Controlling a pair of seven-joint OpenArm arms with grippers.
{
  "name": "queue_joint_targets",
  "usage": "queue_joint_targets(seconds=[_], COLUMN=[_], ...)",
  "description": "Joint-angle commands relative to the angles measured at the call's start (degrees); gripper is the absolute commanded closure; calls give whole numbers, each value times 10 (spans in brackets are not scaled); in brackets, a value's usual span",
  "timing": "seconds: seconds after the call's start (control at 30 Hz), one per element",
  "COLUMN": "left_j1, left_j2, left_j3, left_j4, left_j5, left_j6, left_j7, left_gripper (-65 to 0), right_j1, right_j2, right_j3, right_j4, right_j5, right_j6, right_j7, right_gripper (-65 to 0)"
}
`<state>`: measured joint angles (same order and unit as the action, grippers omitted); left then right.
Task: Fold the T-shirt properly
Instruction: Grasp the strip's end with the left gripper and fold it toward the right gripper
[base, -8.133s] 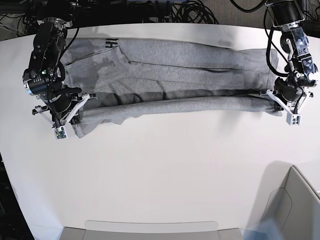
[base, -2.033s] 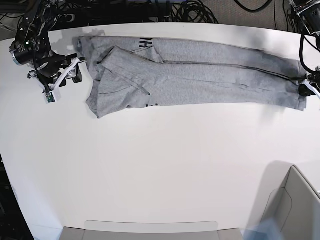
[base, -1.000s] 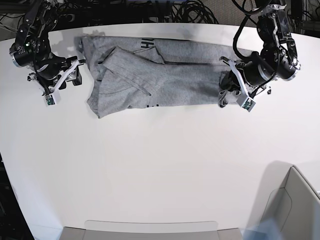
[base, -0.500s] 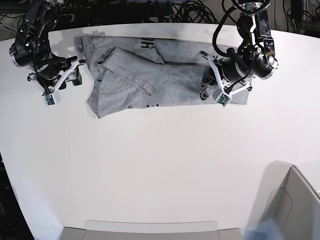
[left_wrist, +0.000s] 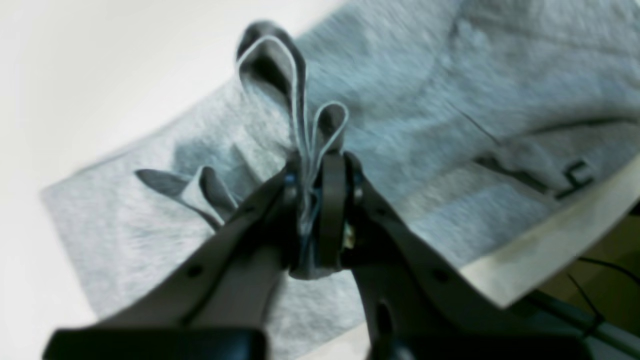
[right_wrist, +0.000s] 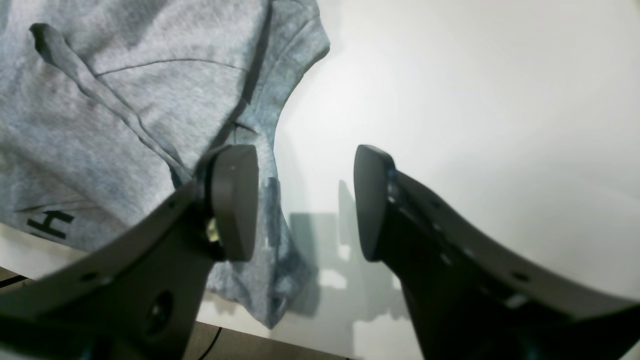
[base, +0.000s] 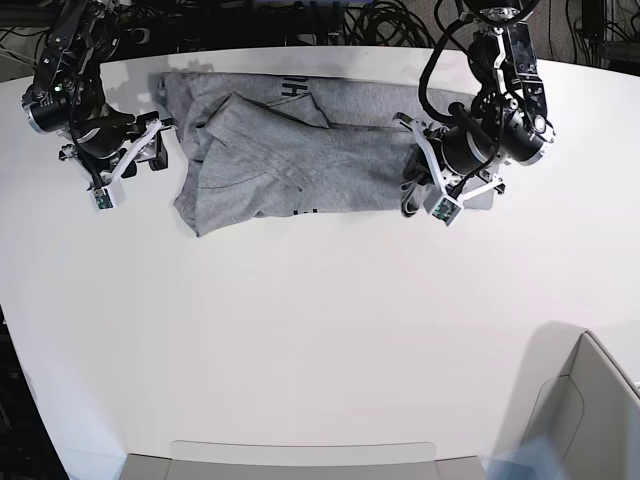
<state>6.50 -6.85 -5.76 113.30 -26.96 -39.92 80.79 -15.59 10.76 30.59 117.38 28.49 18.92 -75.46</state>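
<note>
Left gripper (left_wrist: 315, 200) is clamped on the grey T-shirt's (base: 300, 150) bunched hem to carry it across for the fold, while right gripper (right_wrist: 305, 200) waits, jaws apart, beside the other end.

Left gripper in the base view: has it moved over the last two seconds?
Yes. The left gripper, clamped on the heather-grey cotton T-shirt, has travelled from the white table's right edge toward its middle, doubling the cloth over.

Bright even light; left wrist view blurred, soft-focused.
</note>
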Motion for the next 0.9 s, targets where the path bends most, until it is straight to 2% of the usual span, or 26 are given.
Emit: queue_joint_targets(seconds=[0.0,0.3,0.5,0.77,0.87], left_j1=[-6,-28,-27,-28,-27], left_j2=[0,29,25,27,28], left_j3=[-1,0,27,28,28], left_j4=[9,1,0,-27,-30], left_j5=[-7,-7,-7,-10,-10], left_j6=[-1,-1,-1,-1,-1], left_j7=[-8,-8,-8,-8,-8], left_gripper=[0,0,0,0,-125], right_j1=[3,3,3,3,4], right_j2=[4,4,4,4,4], right_j3=[2,2,2,2,2], right_j4=[7,7,7,5,4], right_j5=[7,7,7,7,7], right_j6=[3,3,3,3,3], right_j7=[7,7,7,7,7], right_gripper=[-305,-305,-305,-305,-305])
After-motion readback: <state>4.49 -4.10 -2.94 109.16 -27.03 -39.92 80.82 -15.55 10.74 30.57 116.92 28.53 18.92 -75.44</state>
